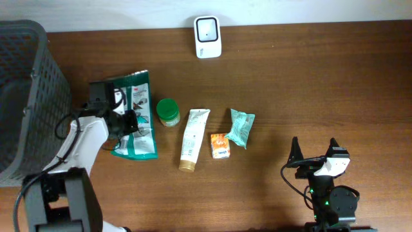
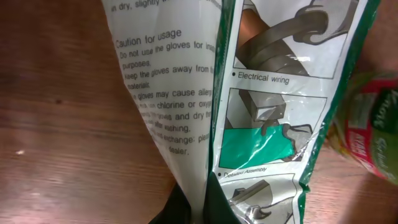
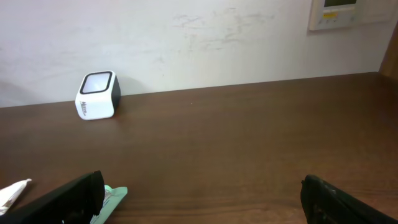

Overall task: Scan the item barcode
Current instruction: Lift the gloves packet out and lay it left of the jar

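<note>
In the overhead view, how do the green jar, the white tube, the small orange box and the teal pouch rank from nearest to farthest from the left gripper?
Measured from the left gripper, which is shut on the glove packet:
1. green jar, just right of the packet.
2. white tube, middle of the row.
3. orange box, right of the tube.
4. teal pouch, right end of the row.
</note>
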Available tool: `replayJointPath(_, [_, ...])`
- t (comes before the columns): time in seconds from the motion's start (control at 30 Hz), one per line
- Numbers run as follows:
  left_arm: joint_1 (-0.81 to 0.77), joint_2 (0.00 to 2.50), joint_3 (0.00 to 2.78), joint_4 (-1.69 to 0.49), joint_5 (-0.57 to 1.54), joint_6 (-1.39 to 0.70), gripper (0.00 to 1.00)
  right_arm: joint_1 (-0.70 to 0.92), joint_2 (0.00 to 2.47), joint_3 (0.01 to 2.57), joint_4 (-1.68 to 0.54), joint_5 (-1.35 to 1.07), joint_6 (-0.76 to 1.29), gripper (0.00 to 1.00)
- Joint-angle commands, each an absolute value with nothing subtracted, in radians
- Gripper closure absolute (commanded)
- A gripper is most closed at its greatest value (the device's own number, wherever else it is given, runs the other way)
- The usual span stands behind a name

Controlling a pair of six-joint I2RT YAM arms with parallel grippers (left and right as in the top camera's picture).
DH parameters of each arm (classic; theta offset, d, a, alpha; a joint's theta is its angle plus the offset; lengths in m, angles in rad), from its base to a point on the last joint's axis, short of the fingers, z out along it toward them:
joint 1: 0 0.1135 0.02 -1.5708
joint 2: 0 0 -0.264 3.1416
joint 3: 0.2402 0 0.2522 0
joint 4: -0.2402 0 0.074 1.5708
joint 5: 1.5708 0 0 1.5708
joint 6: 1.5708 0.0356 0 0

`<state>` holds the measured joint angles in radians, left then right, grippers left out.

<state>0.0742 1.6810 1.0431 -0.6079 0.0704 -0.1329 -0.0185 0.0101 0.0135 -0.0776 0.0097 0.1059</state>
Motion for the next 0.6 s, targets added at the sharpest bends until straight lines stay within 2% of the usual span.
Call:
replayJointPath(0.0, [-0.001, 1.692, 1.036, -0.598, 0.09, -0.146, 1.0, -0.012, 0.004, 0.006, -0.08, 0.008, 0.112, 0.02])
replayJointPath(0.03, [-0.035, 1.692, 1.036, -0.598, 0.09, -0.146, 1.0, -0.012, 0.004, 0.006, -0.08, 0.008, 0.112, 0.02])
replayJointPath(0.07, [-0.062, 1.692, 1.036, -0.598, 0.09, -0.146, 0.93, -0.012, 0.004, 0.006, -0.08, 0.008, 0.112, 0.02])
replayJointPath(0.13, [-0.12, 1.692, 1.036, -0.595, 0.089, -0.258, 1.0, -0.012, 0.004, 0.006, -0.08, 0.008, 0.112, 0.02])
replayJointPath(0.23, [-0.149, 1.692, 1.036, -0.576, 0.089, -0.258, 0.92, -0.012, 0.004, 0.006, -0.08, 0.008, 0.112, 0.02])
replayJointPath(0.27, [-0.15, 1.692, 1.036, -0.577, 0.09, -0.258, 0.72, -0.012, 0.004, 0.006, -0.08, 0.008, 0.112, 0.02])
replayJointPath(0.3, [-0.15, 1.692, 1.036, -0.577, 0.09, -0.258, 0.01, -0.012, 0.004, 0.006, -0.08, 0.008, 0.112, 0.02])
replayJointPath(0.43, [-0.132, 1.652, 1.139, -0.651, 0.089, -0.252, 0.01, -0.012, 0.004, 0.006, -0.08, 0.008, 0.112, 0.02])
replayJointPath(0.57, [-0.049, 1.545, 1.312, -0.771, 0.089, -0.112, 0.01, -0.012, 0.004, 0.006, -0.08, 0.008, 0.112, 0.02])
